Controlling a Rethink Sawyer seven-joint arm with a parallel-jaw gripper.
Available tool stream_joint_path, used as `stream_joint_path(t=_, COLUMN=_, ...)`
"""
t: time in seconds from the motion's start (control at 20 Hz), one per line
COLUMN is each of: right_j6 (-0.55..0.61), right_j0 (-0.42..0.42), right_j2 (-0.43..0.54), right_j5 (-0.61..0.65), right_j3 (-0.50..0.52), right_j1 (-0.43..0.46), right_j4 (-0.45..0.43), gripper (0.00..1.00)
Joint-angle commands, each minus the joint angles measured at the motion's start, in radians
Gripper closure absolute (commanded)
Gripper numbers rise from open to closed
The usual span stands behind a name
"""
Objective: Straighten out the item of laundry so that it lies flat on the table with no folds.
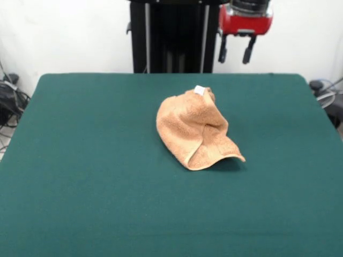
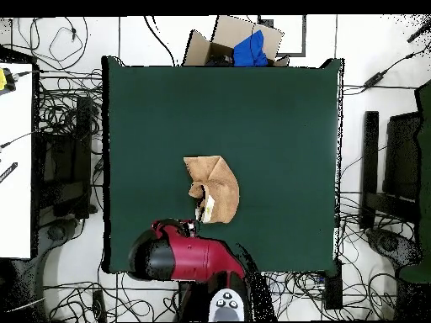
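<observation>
The towel [image 1: 195,131] lies crumpled just past the centre of the green table [image 1: 80,176], folded over itself so its underside and most hems are hidden; one corner lifts at 4 o'clock, and the white tag [image 1: 199,90] sits at 12 o'clock. Bare felt surrounds it on all sides, widest toward the near edge. Over the far part of the table, at 1 o'clock, the gripper [image 1: 236,52] hangs raised, fingers [image 1: 248,53] apart and empty, beside the black pedestal [image 1: 174,37] and white wall.

A lab: floor cables [image 2: 63,118] ring the robot's green table [image 2: 278,109].
</observation>
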Motion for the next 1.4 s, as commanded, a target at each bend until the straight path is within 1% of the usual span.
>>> stream_joint_path(t=0.05, right_j6=0.200, right_j0=-0.049, right_j2=0.057, right_j5=-0.121, right_j3=0.010, right_j1=0.110, right_j4=0.000, gripper=0.00)
stream_joint_path(t=0.15, right_j6=0.201, right_j0=-0.067, right_j2=0.072, right_j5=-0.145, right_j3=0.010, right_j1=0.133, right_j4=0.003, gripper=0.00)
stream_joint_path(t=0.3, right_j6=0.196, right_j0=-0.090, right_j2=0.086, right_j5=-0.144, right_j3=0.016, right_j1=0.155, right_j4=0.006, gripper=0.00)
stream_joint_path(t=0.45, right_j6=0.205, right_j0=-0.092, right_j2=0.084, right_j5=-0.152, right_j3=0.011, right_j1=0.173, right_j4=0.016, gripper=0.00)
stream_joint_path(t=0.55, right_j6=0.212, right_j0=-0.092, right_j2=0.081, right_j5=-0.163, right_j3=0.001, right_j1=0.199, right_j4=0.023, gripper=0.00)
stream_joint_path(t=0.6, right_j6=0.206, right_j0=-0.105, right_j2=0.089, right_j5=-0.175, right_j3=-0.011, right_j1=0.224, right_j4=0.019, gripper=0.00)
stream_joint_path(t=0.7, right_j6=0.199, right_j0=-0.114, right_j2=0.091, right_j5=-0.184, right_j3=-0.026, right_j1=0.246, right_j4=0.014, gripper=0.00)
stream_joint_path(t=0.95, right_j6=0.210, right_j0=-0.114, right_j2=0.096, right_j5=-0.218, right_j3=-0.041, right_j1=0.287, right_j4=0.021, gripper=0.00)
stream_joint_path(t=1.15, right_j6=0.223, right_j0=-0.088, right_j2=0.088, right_j5=-0.251, right_j3=-0.066, right_j1=0.327, right_j4=0.034, gripper=0.00)
stream_joint_path(t=1.4, right_j6=0.221, right_j0=-0.093, right_j2=0.101, right_j5=-0.297, right_j3=-0.083, right_j1=0.374, right_j4=0.032, gripper=0.00)
